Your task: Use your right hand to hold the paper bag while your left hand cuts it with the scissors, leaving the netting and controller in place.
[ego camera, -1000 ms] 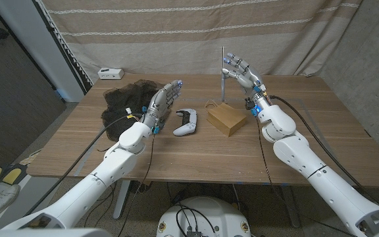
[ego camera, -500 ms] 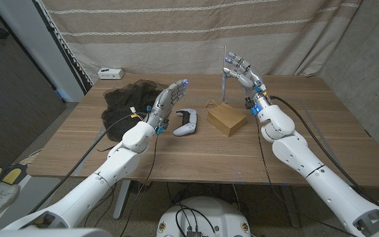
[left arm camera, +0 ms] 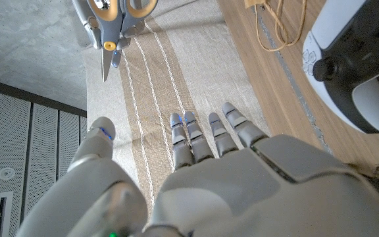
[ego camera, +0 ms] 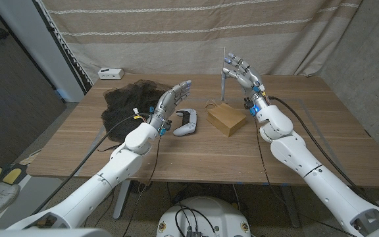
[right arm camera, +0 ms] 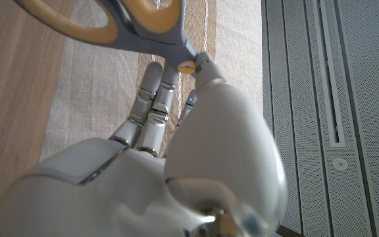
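We saw the right hand (ego camera: 242, 71) raised above the far side of the table (ego camera: 308, 131), its fingers up and slightly spread, with the scissors (ego camera: 224, 74) held upright against them, blades pointing straight up; in the right wrist view the grey pivot and yellow-lined handle loops (right arm camera: 120, 26) pressed against the fingertips (right arm camera: 155, 79), so that hand had hold of the scissors, though how firmly we could not tell. The left hand (ego camera: 168, 100) hovered over the table with its fingers stretched out and apart, holding nothing, palm turned toward the middle. Just beside it, toward the centre, lay the white controller (ego camera: 186, 122) with its black sticks, and behind and to the outside of that hand the dark netting (ego camera: 127, 99) sat in a loose heap. The paper bag (ego camera: 226, 119) lay flat between the two hands, below the raised scissors: a small plain brown bag, squarish, turned corner-on to us, with a thin twine handle (ego camera: 211, 105) looping out from its far left edge. Neither hand touched it.
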Action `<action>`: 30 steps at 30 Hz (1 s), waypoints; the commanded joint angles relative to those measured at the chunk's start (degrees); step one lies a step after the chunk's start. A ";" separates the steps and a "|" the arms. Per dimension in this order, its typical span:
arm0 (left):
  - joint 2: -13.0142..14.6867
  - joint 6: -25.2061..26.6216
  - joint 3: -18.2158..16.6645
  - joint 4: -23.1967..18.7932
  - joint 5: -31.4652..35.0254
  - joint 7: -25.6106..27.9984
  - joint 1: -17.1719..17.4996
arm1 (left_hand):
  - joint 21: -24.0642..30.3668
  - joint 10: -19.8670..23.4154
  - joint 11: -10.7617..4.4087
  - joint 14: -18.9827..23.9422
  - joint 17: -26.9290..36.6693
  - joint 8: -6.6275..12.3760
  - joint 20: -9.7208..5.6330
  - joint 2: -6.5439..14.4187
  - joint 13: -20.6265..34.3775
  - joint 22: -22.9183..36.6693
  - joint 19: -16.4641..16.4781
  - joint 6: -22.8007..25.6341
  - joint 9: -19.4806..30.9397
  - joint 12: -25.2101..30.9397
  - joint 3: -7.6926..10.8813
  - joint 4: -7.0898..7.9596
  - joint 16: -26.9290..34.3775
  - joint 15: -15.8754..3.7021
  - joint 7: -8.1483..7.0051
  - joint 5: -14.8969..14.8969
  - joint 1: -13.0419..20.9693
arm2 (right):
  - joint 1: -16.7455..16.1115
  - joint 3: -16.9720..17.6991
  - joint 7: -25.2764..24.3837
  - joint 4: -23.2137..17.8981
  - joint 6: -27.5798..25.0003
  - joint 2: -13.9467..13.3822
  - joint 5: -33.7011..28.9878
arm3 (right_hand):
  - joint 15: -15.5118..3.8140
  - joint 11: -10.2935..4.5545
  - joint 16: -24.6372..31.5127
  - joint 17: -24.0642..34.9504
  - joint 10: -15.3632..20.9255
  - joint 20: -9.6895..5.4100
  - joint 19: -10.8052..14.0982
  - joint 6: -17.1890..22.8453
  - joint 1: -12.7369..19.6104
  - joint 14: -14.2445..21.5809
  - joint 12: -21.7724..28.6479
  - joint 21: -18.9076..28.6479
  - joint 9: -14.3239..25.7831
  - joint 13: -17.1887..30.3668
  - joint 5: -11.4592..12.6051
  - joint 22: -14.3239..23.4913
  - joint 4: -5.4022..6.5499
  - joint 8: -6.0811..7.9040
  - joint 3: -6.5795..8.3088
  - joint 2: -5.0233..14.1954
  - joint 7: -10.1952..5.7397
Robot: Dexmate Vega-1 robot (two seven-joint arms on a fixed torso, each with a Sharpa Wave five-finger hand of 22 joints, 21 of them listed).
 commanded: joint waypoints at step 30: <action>0.19 3.12 2.40 -2.58 4.74 2.25 -0.67 | -0.11 0.30 -2.76 -0.09 0.15 1.88 -5.86 -0.17 0.43 0.01 0.31 5.94 0.51 0.10 -0.01 -0.66 0.03 -8.78 -1.98 1.43 14.16 | -0.51 0.24 0.24 0.04 1.15 0.23 0.36 | -14.21 0.08 0.00 0.47 0.05 -7.59 -0.85 0.15 -0.10 6.08 -1.17 0.91 -0.05 0.10 -0.33 -1.54 -0.21 -0.54 0.92 0.40 0.09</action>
